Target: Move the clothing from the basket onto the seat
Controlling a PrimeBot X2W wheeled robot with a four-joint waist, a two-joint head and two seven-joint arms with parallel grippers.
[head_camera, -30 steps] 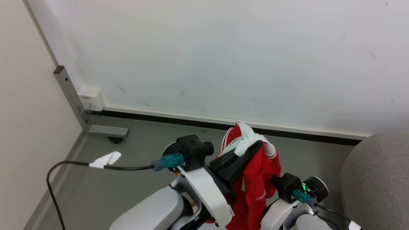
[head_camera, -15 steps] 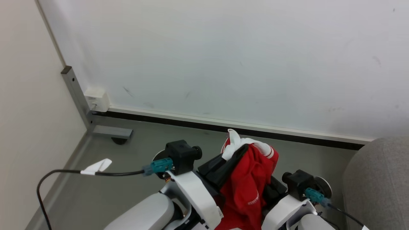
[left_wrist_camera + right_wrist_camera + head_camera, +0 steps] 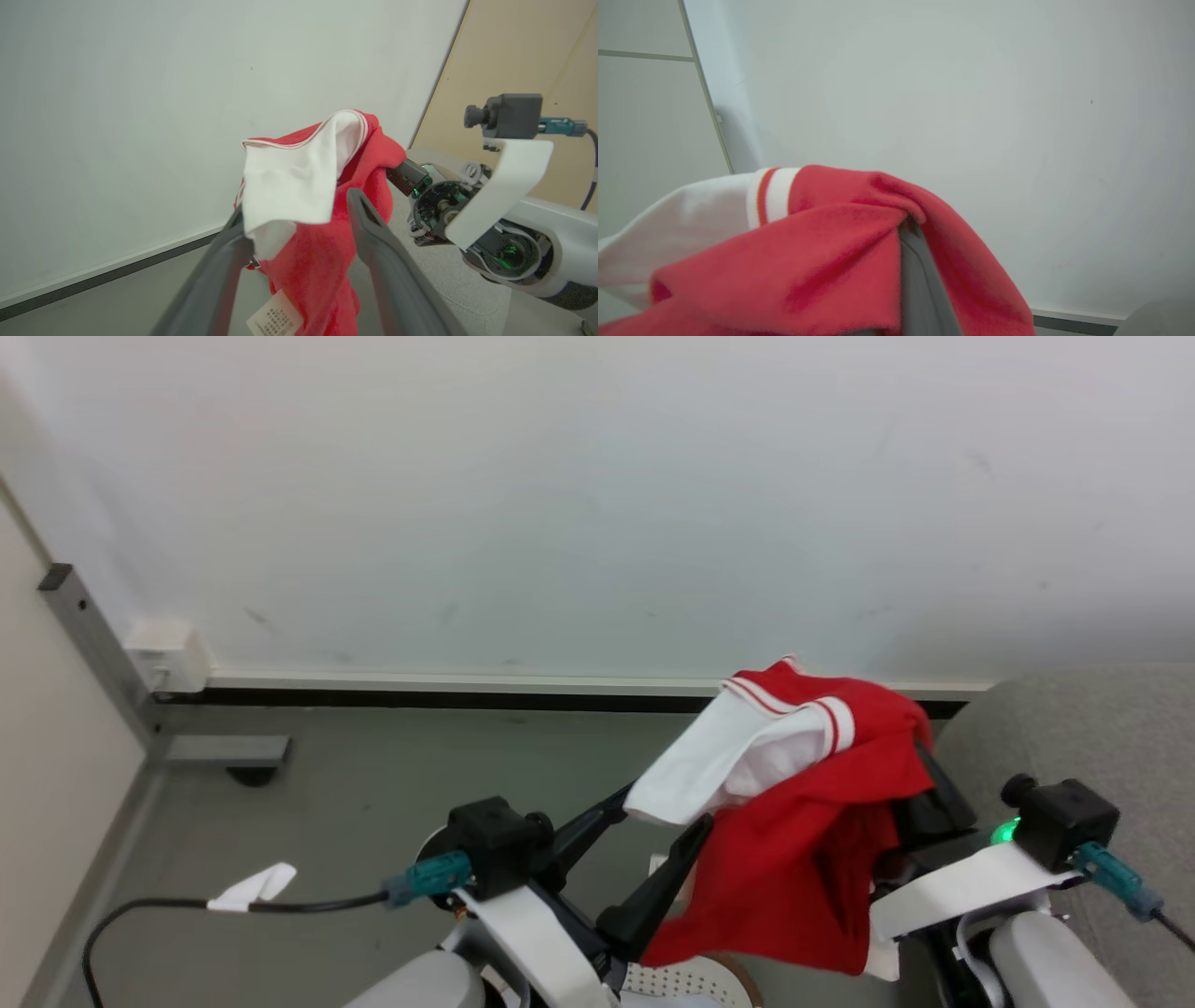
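L claw (image 3: pixel 299 207) open, R claw (image 3: pixel 929 793) near

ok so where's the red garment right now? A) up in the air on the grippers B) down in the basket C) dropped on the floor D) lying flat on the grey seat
A: the clothing hangs over the right gripper with its white panel resting on a finger of the open left gripper. It is above the basket and not on the seat.

Clothing (image 3: pixel 794 859) over basket (image 3: pixel 686 985), seat (image 3: pixel 1102 747) at right
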